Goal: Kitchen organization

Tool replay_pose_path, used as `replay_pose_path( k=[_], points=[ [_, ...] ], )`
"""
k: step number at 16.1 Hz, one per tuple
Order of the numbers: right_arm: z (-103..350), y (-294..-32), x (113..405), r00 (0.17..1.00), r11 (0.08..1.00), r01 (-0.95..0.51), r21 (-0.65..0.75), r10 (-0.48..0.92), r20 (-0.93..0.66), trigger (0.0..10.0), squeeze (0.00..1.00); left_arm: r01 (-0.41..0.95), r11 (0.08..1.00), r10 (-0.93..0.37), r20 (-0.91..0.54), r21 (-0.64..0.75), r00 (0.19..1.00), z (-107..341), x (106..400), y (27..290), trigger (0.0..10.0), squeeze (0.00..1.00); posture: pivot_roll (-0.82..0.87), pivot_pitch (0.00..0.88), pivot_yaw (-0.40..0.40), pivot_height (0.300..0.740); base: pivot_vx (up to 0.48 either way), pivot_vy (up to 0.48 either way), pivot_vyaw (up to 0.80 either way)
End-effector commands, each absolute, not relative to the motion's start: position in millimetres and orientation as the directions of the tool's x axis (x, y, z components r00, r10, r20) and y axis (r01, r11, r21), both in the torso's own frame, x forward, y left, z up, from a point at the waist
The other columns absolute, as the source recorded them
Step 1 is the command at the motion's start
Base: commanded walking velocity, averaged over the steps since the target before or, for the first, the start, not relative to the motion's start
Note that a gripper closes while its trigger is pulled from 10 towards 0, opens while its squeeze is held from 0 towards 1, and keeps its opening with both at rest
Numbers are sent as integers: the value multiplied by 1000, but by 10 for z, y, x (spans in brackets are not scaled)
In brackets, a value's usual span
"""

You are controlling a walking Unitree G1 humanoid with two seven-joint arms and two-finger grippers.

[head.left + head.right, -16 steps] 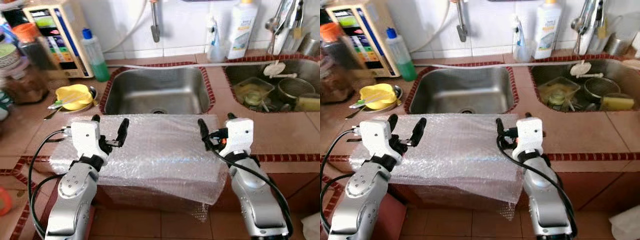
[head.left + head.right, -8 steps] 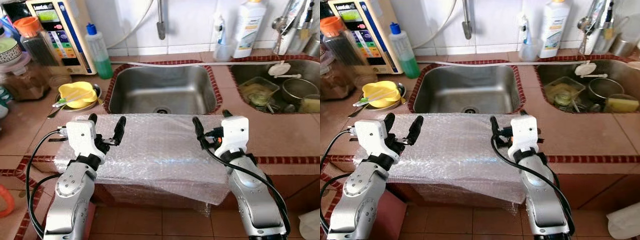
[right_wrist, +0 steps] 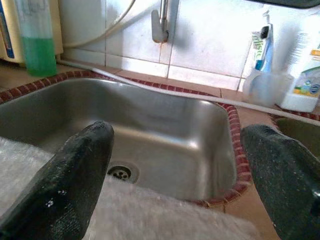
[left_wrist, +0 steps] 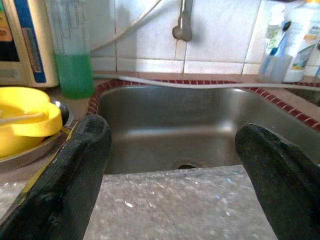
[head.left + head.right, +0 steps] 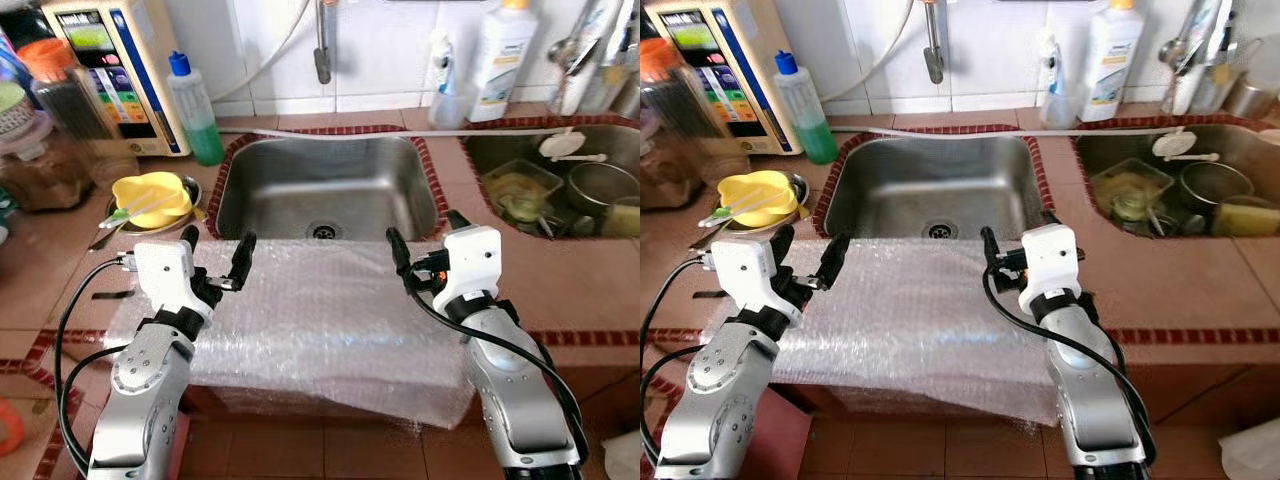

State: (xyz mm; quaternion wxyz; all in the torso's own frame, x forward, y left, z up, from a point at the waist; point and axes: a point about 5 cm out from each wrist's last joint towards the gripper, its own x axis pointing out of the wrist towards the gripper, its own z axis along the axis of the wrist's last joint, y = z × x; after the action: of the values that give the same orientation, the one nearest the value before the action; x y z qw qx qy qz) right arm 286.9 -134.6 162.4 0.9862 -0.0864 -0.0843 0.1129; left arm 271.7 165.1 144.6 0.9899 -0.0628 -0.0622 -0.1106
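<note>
Bubble wrap sheet (image 5: pixel 310 320) lies on the tiled counter (image 5: pixel 590 280) in front of the empty steel sink (image 5: pixel 325 185), front edge hanging over the counter lip. Left gripper (image 5: pixel 213 262) and right gripper (image 5: pixel 424 243) hover over its left and right ends, both spread wide, holding nothing. Green liquid bottle (image 5: pixel 194 110), white detergent bottle (image 5: pixel 505 55), beige wall appliance (image 5: pixel 110 70): labels unreadable. Yellow bowl (image 5: pixel 152 193) left of sink.

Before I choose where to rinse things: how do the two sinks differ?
The left sink is empty, its drain bare; the right sink holds dishes: a container, a strainer, a bowl. The left sink sits straight ahead of both open grippers, left gripper and right gripper, with the bubble wrap reaching its front edge; the right sink lies off to the robot's right. Both are steel, rimmed in red tile.
</note>
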Motion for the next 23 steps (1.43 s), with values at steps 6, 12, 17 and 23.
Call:
replay_pose_path(
  k=[6, 12, 17, 23],
  points=[
    [1648, -1331, 2851, 956, 957, -212, -196, 245, 162, 10000, 0, 250, 963, -234, 150, -98, 961, 1471, 2705, 1640, 10000, 0, -199, 86, 92, 740, 318, 0, 0],
    [1634, -1298, 2842, 951, 953, -236, -192, 267, 156, 10000, 0, 190, 980, -177, 171, -65, 969, 1527, 2743, 1714, 10000, 0, -196, 85, 97, 740, 42, 0, 0],
    [1666, -1161, 2815, 924, 932, -341, -121, 356, 141, 10000, 0, 95, 995, -85, 218, -35, 972, 1696, 2867, 1970, 10000, 0, -193, 79, 98, 740, 0, 0, 0],
    [1775, -1012, 2733, 859, 871, -490, -41, 490, 147, 10000, 0, -12, 1000, 17, 198, -25, 980, 1644, 2892, 2160, 10000, 0, -197, 84, 99, 740, 0, 0, 0]
  ],
)
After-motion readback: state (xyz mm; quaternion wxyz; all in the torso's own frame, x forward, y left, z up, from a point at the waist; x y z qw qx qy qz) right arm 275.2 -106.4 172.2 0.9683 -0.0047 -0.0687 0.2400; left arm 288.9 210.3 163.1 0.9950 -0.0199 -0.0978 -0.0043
